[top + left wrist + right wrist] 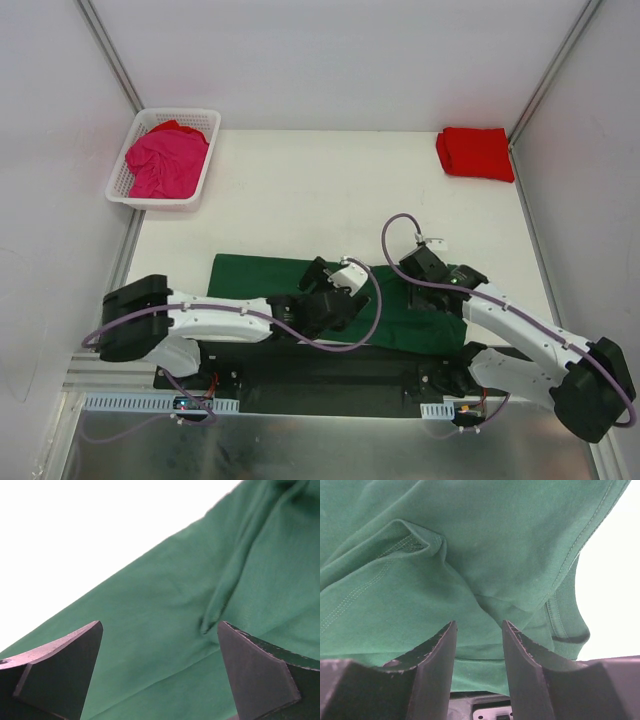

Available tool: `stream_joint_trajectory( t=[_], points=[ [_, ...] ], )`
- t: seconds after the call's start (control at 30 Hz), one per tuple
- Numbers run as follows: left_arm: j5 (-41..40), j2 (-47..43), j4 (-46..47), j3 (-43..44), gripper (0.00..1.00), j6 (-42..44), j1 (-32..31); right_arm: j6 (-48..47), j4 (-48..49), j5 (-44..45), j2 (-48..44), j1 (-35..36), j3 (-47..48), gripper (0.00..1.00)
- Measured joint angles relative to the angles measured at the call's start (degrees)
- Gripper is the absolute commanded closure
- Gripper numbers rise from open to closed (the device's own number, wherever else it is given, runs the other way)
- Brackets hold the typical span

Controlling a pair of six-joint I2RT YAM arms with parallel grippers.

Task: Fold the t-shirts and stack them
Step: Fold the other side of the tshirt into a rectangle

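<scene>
The white table (320, 190) has the dark green t-shirt (260, 280) spread along its near edge. The magenta t-shirt (165, 160) is heaped in the white lattice basket (150, 200) at the far left, and the red t-shirt (475, 152) lies folded at the far right. The left gripper (160, 630) gapes wide above the green cloth, holding nothing, while the right gripper (478, 625) stands half apart at a fold of it; it grips nothing.

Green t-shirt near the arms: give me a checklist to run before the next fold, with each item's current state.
1. Left gripper open, holding nothing: ok.
2. Right gripper gripping the green t-shirt: not ok.
3. Green t-shirt flat, without creases: not ok, a ridge shows.
4. Red t-shirt folded at the far right corner: ok.
5. Pink t-shirt out of the basket: not ok, bunched inside.
</scene>
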Motion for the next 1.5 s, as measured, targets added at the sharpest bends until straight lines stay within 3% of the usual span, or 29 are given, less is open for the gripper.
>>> stream_joint_trajectory(
  t=[0.27, 0.47, 0.53, 0.57, 0.6, 0.63, 0.7, 0.77, 1.0, 1.27, 1.5],
  points=[
    [-3.9, -16.2, -3.4, -2.6, 0.06, 0.4, 0.0, 0.1, -1.8, 1.0, -3.2, 0.0, 0.8, 0.54],
    [-2.1, -20.0, -4.3, -3.2, 0.29, -1.0, 0.7, 0.2, -2.4, 1.7, -8.6, 0.0, 1.4, 0.58],
    [0.2, -18.6, -4.4, -3.1, 0.45, -2.1, 0.7, 0.3, -2.4, 1.7, -10.6, 0.0, 1.4, 0.76],
    [1.2, -17.9, -4.4, -3.1, 0.53, -2.8, 0.7, 0.4, -2.4, 1.6, -11.4, 0.0, 1.4, 0.94],
    [2.7, -17.0, -4.5, -3.0, 0.63, -3.2, 0.7, 0.6, -2.3, 1.5, -12.2, 0.0, 1.4, 0.99],
    [4.2, -15.9, -4.4, -2.8, 0.77, -3.6, 0.7, 1.0, -2.2, 1.4, -13.1, 0.0, 1.4, 0.99],
    [7.7, -14.1, -3.8, -2.4, 0.92, -4.5, 0.7, 1.2, -1.9, 1.1, -14.4, 0.0, 1.4, 0.99],
    [10.9, -12.8, -3.0, -2.0, 0.99, -5.2, 0.7, 1.2, -1.3, 0.6, -15.0, 0.0, 1.3, 0.99],
    [21.0, -8.3, 0.5, 2.1, 1.0, -5.6, 0.9, 1.2, 3.4, -3.6, -13.4, 0.0, -1.5, 0.99],
    [37.3, -3.9, 7.3, 3.1, 1.0, -9.3, 5.2, 0.6, 8.5, -7.6, -9.4, -1.0, -2.7, 0.99],
    [49.6, 3.2, 16.0, 1.4, 1.0, -15.1, 10.1, -1.8, 14.6, -16.7, -8.9, -12.0, -4.9, 0.99]
  ],
)
